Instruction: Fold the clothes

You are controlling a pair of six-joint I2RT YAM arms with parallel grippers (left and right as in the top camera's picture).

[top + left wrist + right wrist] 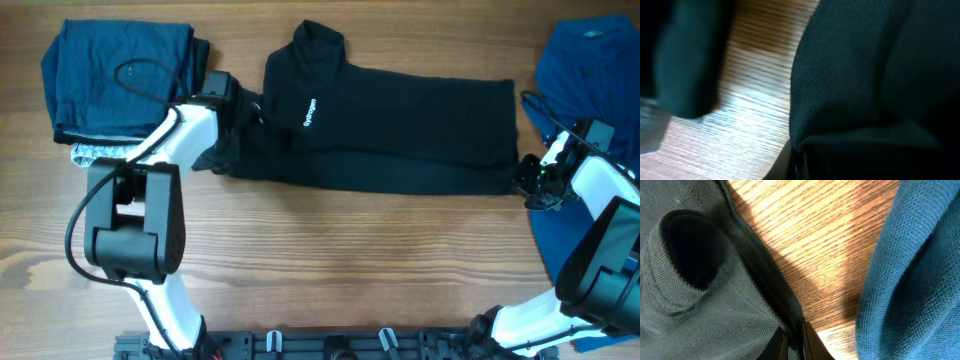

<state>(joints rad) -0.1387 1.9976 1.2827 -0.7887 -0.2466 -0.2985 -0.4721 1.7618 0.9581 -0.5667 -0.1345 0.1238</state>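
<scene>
1. The polo [400,130] lies flat across the far middle of the counter [350,260]. Its collar [320,40] points to the left and its white lettering [308,112] faces up.
2. My left end effector [238,112] sits at the polo's left end, and from overhead the arm hides that part of the cloth. The left wrist view gives me only black cloth, bare wood and a blurred dark shape, so I cannot tell whether it is spread or pinching.
3. My right end effector [528,182] is at the polo's near right corner. In the right wrist view its tips are pressed together on the black hem.
4. The blue shirt [585,60] lies bunched along the counter's right edge, just beside that corner, with a strip of bare wood between the two garments. My right arm crosses over part of it.
5. A folded dark-blue pile [120,75] sits at the far left, close beside my left arm. A grey cloth [95,152] pokes out at its near edge.
</scene>
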